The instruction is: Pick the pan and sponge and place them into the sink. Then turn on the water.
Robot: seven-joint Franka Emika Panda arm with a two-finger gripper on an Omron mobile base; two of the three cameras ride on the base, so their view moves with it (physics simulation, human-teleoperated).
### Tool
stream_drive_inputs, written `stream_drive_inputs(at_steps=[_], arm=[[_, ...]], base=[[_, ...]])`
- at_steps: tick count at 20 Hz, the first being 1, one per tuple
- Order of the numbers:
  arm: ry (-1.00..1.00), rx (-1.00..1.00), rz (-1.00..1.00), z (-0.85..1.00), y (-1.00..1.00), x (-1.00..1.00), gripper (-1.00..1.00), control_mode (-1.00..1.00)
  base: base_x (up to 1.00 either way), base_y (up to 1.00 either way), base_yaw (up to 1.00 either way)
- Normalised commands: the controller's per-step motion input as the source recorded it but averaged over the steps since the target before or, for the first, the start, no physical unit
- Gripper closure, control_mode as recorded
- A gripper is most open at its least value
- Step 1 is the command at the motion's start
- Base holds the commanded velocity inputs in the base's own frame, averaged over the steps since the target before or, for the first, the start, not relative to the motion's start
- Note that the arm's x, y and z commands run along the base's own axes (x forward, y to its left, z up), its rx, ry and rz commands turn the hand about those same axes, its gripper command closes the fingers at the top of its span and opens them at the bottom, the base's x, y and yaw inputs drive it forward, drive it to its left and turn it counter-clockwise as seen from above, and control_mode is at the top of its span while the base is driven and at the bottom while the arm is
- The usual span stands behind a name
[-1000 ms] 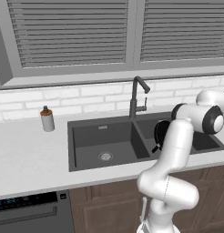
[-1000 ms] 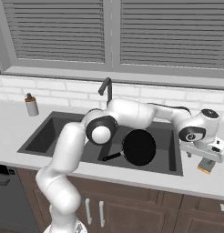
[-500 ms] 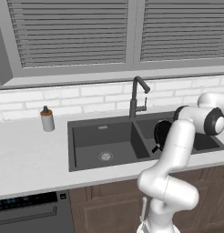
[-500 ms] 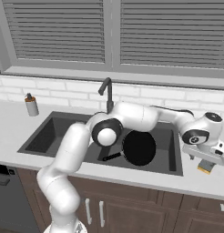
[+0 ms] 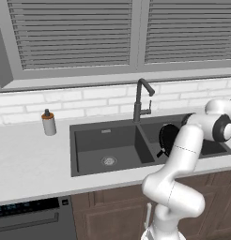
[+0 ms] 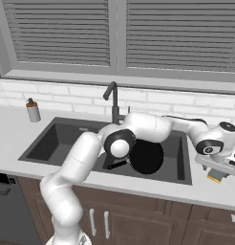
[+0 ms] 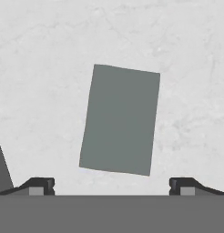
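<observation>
The tool (image 7: pixel 111 191) hung with its fingers spread wide directly above the sponge (image 7: pixel 119 119) on the desk (image 7: pixel 50 54) — likely soft and light, best pinched across its narrow sides — while the pan (image 6: pixel 146 157) lay in the sink (image 6: pixel 184 165).

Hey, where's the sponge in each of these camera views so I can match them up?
Left base view: I can't make it out.
Right base view: the sponge lies on the counter right of the sink, under the pincer.
Hand view: the sponge, grey top up, centre, between the open fingertips.
Shared landmark: the pale counter.
</observation>
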Motion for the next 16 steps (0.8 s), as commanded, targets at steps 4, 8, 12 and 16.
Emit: stream_drive_inputs(at_steps=[4,8,12,16], arm=[[0.02,0.00,0.00,-0.20,-0.06,0.16,-1.00,-1.00],[0.05,0.03,0.00,-0.14,-0.05,0.09,-1.00,-1.00],[0.04,0.02,0.00,-0.17,-0.04,0.08,-1.00,-1.00],[0.05,0.01,0.00,-0.17,-0.02,0.08,-1.00,-1.00]], base=[[0.00,0.00,0.00],[0.00,0.00,0.00],[0.00,0.00,0.00],[0.00,0.00,0.00]])
